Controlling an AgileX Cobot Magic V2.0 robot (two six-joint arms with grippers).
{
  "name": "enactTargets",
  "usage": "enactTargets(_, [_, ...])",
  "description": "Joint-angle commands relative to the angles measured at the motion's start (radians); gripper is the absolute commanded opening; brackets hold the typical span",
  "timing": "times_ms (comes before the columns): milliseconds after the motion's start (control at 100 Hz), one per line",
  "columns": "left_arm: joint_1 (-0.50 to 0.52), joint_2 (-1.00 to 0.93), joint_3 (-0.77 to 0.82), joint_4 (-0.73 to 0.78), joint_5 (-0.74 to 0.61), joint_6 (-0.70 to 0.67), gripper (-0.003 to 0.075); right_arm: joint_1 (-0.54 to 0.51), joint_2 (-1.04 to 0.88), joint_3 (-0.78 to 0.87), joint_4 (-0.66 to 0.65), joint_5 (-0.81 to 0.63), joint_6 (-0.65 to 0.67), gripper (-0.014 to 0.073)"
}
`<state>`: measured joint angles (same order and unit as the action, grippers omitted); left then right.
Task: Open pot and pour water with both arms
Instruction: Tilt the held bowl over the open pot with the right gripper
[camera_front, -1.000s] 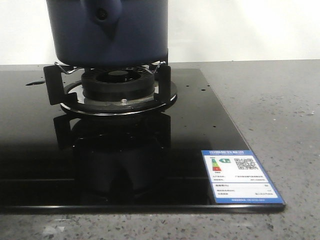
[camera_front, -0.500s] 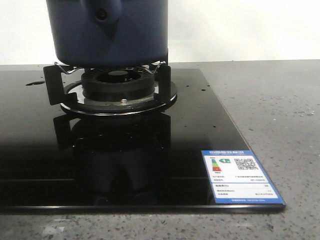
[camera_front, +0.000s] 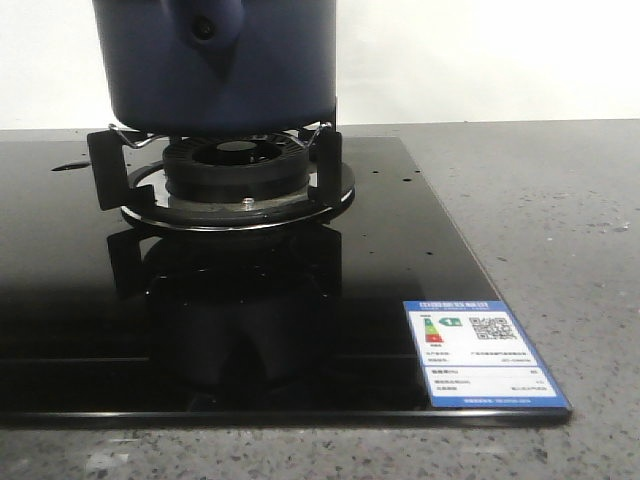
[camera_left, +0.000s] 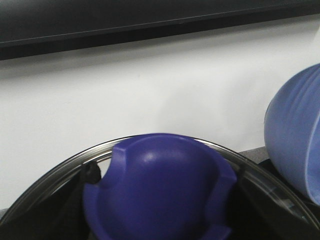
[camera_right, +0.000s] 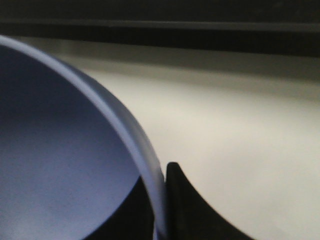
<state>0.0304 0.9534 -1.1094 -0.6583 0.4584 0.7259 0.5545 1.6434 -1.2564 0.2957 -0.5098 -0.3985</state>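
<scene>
Left gripper (camera_left: 160, 235) down at a purple knob (camera_left: 160, 190) on a glass lid (camera_left: 60, 172), dark fingers (camera_left: 90, 175) showing at either side of the knob; cannot tell if clamped or merely alongside. Right gripper seen as two dark fingers, one on the outside of a periwinkle bowl rim (camera_right: 125, 135), the other on the inside; looks to straddle the rim, though grip cannot be confirmed.

Beside the lid in the left wrist view, a periwinkle ribbed bowl (camera_left: 295, 145), close but apart. White wall behind both.

In the front view, neither gripper visible. Pot (camera_front: 220, 60) seated on the black prongs of the burner (camera_front: 235, 175), upright, upper part cut off by the frame, so the top cannot be seen here. Handle stub (camera_front: 212, 35) with its small round hole facing the camera, tapering downward. Burner set in a glossy black cooktop (camera_front: 80, 300), pot and ring mirrored in the glass. Energy label (camera_front: 482, 352) stuck at the near right corner of the glass. Speckled grey counter (camera_front: 550, 220) around the cooktop
</scene>
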Motion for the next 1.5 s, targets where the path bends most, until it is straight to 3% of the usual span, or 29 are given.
enactTargets(0, [0.003,-0.021,-0.035,-0.048,-0.081,-0.008,0.0365,0.004,-0.058,-0.027,-0.035,-0.148,0.000,-0.0042])
enactTargets(260, [0.003,-0.021,-0.035,-0.050,-0.087,-0.008,0.0365,0.004,-0.058,-0.027,-0.076,-0.313,0.000,-0.0042])
enactTargets(530, [0.003,-0.021,-0.035,-0.050,-0.088,-0.008,0.0365,0.004,-0.058,-0.027,-0.168,-0.340,0.000,-0.0042])
enactTargets(770, [0.003,-0.021,-0.035,-0.050,-0.093,-0.008,0.0365,0.004,-0.058,-0.027,-0.201,-0.448,0.000,-0.0042])
enactTargets(1490, [0.003,-0.021,-0.035,-0.050,-0.099,-0.008,0.0365,0.004,-0.058,-0.036,-0.208,-0.460,0.000,-0.0042])
